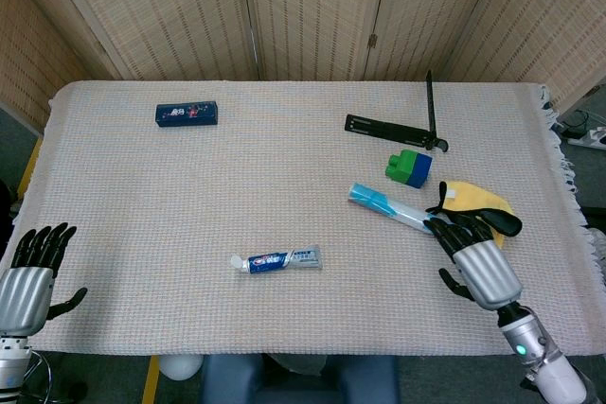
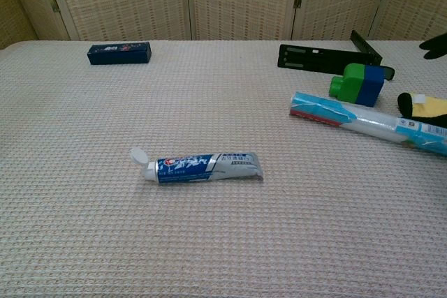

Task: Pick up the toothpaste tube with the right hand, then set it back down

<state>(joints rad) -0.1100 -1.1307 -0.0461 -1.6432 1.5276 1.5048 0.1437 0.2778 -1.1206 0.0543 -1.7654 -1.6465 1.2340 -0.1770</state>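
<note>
Head view: toothpaste tube [image 1: 276,260] lay flat on tabletop [image 1: 284,177], near front edge, cap flipped open, untouched. Right hand [image 1: 476,257] hovered empty, fingers spread, over clear packaged tube [image 1: 407,215] and yellow-black cloth [image 1: 478,210], well apart from toothpaste tube. Left hand [image 1: 26,276] rested at front-left corner, fingers apart, holding nothing. Judged: reach only started; grasp, lift, set-down all left.

Both the left hand [image 1: 26,283] and the right hand [image 1: 478,262] had ribbed silver-grey backs and black fingers [image 1: 458,230]. The right forearm was white, with a small green light by the wrist.
</note>
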